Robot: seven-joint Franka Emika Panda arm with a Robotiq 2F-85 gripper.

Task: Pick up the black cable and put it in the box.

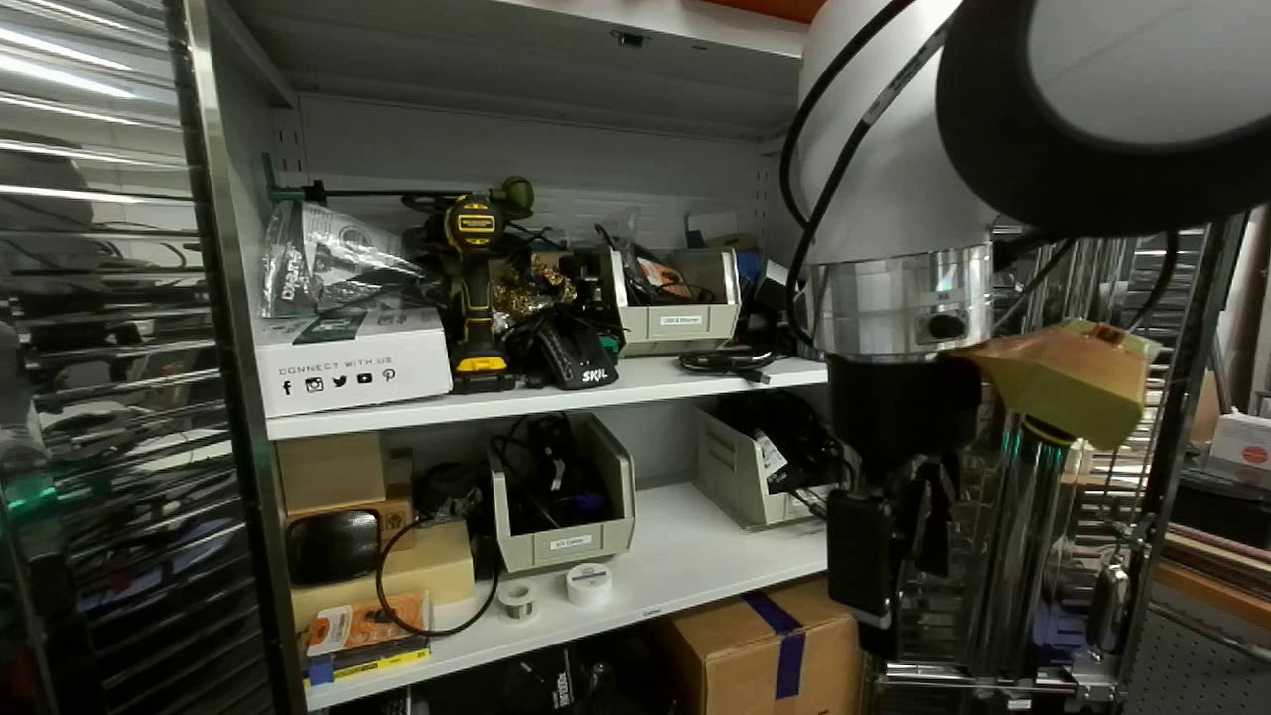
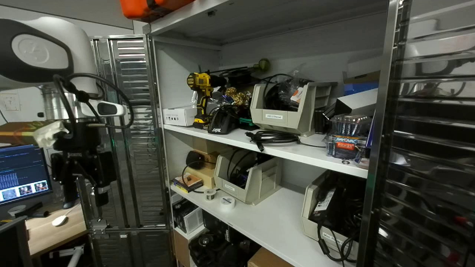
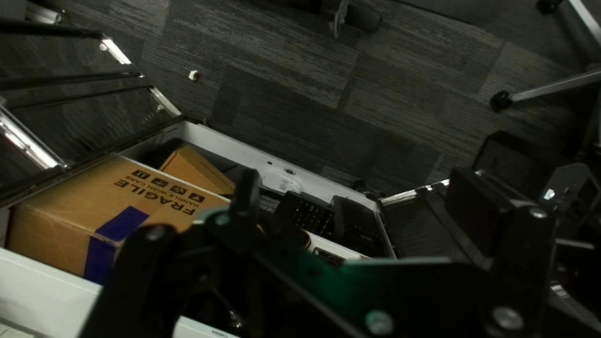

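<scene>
A coiled black cable (image 1: 728, 360) lies near the front edge of the upper shelf; it also shows in an exterior view (image 2: 276, 137). Behind it stands a grey open bin labelled USB & Ethernet (image 1: 685, 328) (image 2: 272, 118), with cables and a bagged item inside. A second grey bin of cables (image 1: 568, 548) (image 2: 231, 187) and a third (image 1: 730, 462) (image 2: 308, 218) stand on the lower shelf. My gripper (image 1: 902, 586) (image 2: 86, 196) points down in front of the cabinet, away from the cable. Its fingers stand apart with nothing between them in the wrist view (image 3: 361, 206). The coiled cable is not visible there.
A yellow drill (image 1: 475, 288), a black SKIL item (image 1: 571, 353) and a white box (image 1: 353, 362) stand on the upper shelf. Battery packs (image 2: 347, 137) sit at its end. Open metal doors (image 2: 128, 129) flank the cabinet. A loose cable loop (image 1: 437, 631) hangs at the lower shelf.
</scene>
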